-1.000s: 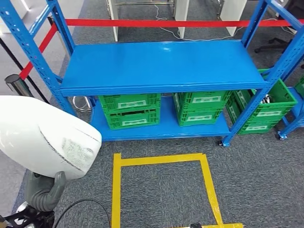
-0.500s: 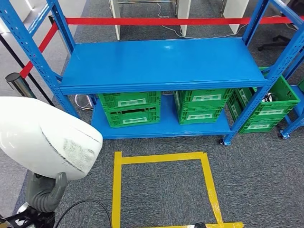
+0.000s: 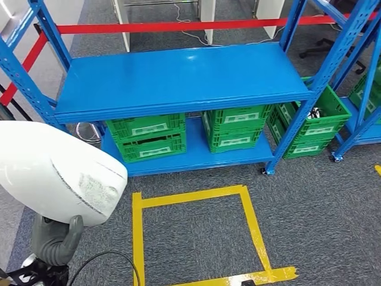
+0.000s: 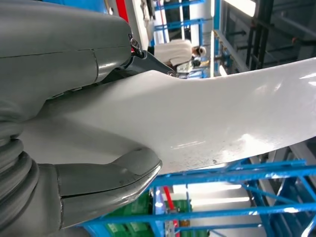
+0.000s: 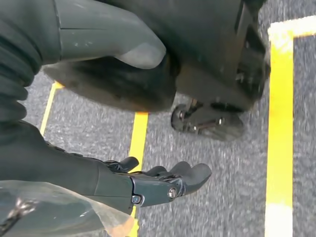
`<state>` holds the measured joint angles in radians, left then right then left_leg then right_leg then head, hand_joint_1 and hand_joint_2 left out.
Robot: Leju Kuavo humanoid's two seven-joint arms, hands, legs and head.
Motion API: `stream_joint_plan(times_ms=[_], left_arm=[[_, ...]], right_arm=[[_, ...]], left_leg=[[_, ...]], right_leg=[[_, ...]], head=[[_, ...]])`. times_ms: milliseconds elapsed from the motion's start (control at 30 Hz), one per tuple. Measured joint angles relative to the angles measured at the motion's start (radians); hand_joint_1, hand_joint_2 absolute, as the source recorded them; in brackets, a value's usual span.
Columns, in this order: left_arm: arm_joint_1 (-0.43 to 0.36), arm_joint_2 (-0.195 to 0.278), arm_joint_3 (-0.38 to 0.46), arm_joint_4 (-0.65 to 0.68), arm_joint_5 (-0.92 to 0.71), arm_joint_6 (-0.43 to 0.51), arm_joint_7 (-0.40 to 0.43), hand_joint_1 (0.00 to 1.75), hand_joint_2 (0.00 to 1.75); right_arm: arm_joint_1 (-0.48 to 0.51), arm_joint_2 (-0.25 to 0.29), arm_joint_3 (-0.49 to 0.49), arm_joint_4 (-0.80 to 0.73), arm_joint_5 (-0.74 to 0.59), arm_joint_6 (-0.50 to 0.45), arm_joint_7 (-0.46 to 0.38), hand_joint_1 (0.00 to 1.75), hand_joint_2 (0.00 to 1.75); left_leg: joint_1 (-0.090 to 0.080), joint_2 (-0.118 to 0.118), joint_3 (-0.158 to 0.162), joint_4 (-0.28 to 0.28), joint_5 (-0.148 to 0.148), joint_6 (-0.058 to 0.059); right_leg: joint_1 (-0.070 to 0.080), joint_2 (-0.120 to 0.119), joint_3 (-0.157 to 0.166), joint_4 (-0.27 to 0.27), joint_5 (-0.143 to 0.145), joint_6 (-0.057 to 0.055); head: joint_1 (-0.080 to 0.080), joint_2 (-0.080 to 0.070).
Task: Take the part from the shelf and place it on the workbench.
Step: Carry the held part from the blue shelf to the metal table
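A large smooth white part (image 3: 53, 173) fills the lower left of the head view. My left hand (image 3: 56, 238) grips it from below, its grey thumb wrapped on the underside. In the left wrist view the thumb (image 4: 111, 180) and the upper fingers clamp the white part (image 4: 223, 118) between them. My right hand (image 5: 149, 182) hangs low over the carpet, fingers stretched out and apart, holding nothing. The blue shelf (image 3: 180, 80) stands ahead with a bare top board.
Green crates (image 3: 148, 137) (image 3: 233, 128) sit on the shelf's lower board, and another crate (image 3: 314, 122) stands on the neighbouring rack to the right. A yellow tape square (image 3: 195, 193) marks the grey carpet in front. Red barrier tape (image 3: 180, 27) runs behind the shelf.
The whole picture has slid left, so the camera has turned right. The white part stays held in my left hand at the same spot in view.
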<state>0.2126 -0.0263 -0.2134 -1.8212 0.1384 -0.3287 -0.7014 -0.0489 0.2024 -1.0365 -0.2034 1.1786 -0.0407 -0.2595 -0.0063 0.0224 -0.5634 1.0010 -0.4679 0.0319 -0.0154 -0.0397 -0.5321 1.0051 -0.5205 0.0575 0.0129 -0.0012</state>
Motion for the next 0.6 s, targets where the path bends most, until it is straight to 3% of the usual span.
stream_joint_plan(times_ms=[100, 167, 267, 300, 333, 367, 400, 467, 533, 600], left_arm=[[0.0, 0.0, 0.0, 0.0, 0.001, 0.001, 0.0, 1.75, 1.75], [-0.001, 0.0, 0.0, 0.0, 0.001, 0.003, 0.0, 1.75, 1.75], [0.001, 0.0, 0.0, 0.0, 0.001, 0.006, 0.0, 1.75, 1.75], [0.001, 0.0, 0.0, 0.0, 0.0, 0.006, 0.0, 1.75, 1.75], [0.002, 0.0, 0.0, 0.0, 0.0, 0.006, 0.0, 1.75, 1.75], [0.003, 0.0, 0.0, 0.0, 0.0, 0.007, 0.0, 1.75, 1.75], [0.003, 0.0, 0.0, 0.0, 0.0, 0.007, 0.0, 1.75, 1.75], [0.003, 0.0, 0.0, 0.0, 0.0, 0.007, 0.0, 1.75, 1.75], [0.004, 0.0, 0.0, 0.001, 0.0, 0.007, 0.0, 1.75, 1.75], [0.005, 0.0, 0.0, 0.001, 0.0, 0.007, 0.0, 1.75, 1.75]], right_arm=[[0.001, 0.001, 0.0, 0.0, 0.002, -0.004, 0.002, 0.0, 1.75], [0.001, 0.001, 0.0, 0.0, 0.004, -0.008, 0.004, 0.0, 1.75], [0.002, 0.002, 0.0, 0.0, 0.006, -0.01, 0.005, 0.0, 1.75], [0.002, 0.002, 0.0, 0.0, 0.007, -0.01, 0.006, 0.0, 1.75], [0.003, 0.002, 0.0, 0.0, 0.007, -0.01, 0.006, 0.0, 1.75], [0.003, 0.002, 0.0, 0.0, 0.007, -0.01, 0.006, 0.0, 1.75], [0.003, 0.002, 0.0, 0.0, 0.007, -0.01, 0.006, 0.0, 1.75], [0.001, 0.003, 0.0, 0.0, 0.007, -0.011, 0.006, 0.0, 1.75], [0.0, 0.005, 0.0, 0.0, 0.007, -0.011, 0.006, 0.0, 1.75], [0.0, 0.006, -0.001, 0.0, 0.007, -0.012, 0.006, 0.0, 1.75]], left_leg=[[-0.001, 0.012, -0.004, 0.008, -0.002, -0.013], [0.003, 0.006, -0.014, 0.038, -0.03, -0.024], [0.007, -0.008, -0.085, 0.22, -0.133, -0.037], [0.008, -0.008, -0.107, 0.277, -0.154, -0.038], [0.008, -0.009, -0.116, 0.303, -0.156, -0.038], [0.008, -0.011, -0.105, 0.287, -0.137, -0.035], [0.009, -0.017, -0.078, 0.233, -0.102, -0.032], [0.011, -0.065, -0.012, 0.093, -0.037, -0.022], [0.013, -0.103, 0.018, 0.022, -0.021, -0.015], [0.013, -0.092, 0.017, 0.012, -0.025, -0.011]], right_leg=[[0.003, 0.015, 0.002, -0.009, 0.005, -0.026], [0.001, 0.025, -0.001, -0.01, 0.012, -0.039], [0.0, 0.044, -0.007, -0.01, 0.017, -0.05], [0.0, 0.051, -0.009, -0.01, 0.018, -0.051], [0.0, 0.06, -0.01, -0.01, 0.019, -0.051], [0.0, 0.071, -0.009, -0.009, 0.02, -0.051], [0.0, 0.082, -0.008, -0.009, 0.02, -0.051], [0.0, 0.104, -0.008, -0.007, 0.021, -0.048], [-0.002, 0.124, -0.02, -0.004, 0.026, -0.038], [-0.005, 0.141, -0.036, -0.004, 0.033, -0.024]], head=[[0.0, 0.0], [-0.002, 0.0], [-0.004, 0.0], [-0.004, 0.0], [-0.004, 0.0], [-0.004, 0.0], [-0.004, 0.0], [-0.003, 0.0], [-0.004, 0.0], [-0.006, 0.0]])
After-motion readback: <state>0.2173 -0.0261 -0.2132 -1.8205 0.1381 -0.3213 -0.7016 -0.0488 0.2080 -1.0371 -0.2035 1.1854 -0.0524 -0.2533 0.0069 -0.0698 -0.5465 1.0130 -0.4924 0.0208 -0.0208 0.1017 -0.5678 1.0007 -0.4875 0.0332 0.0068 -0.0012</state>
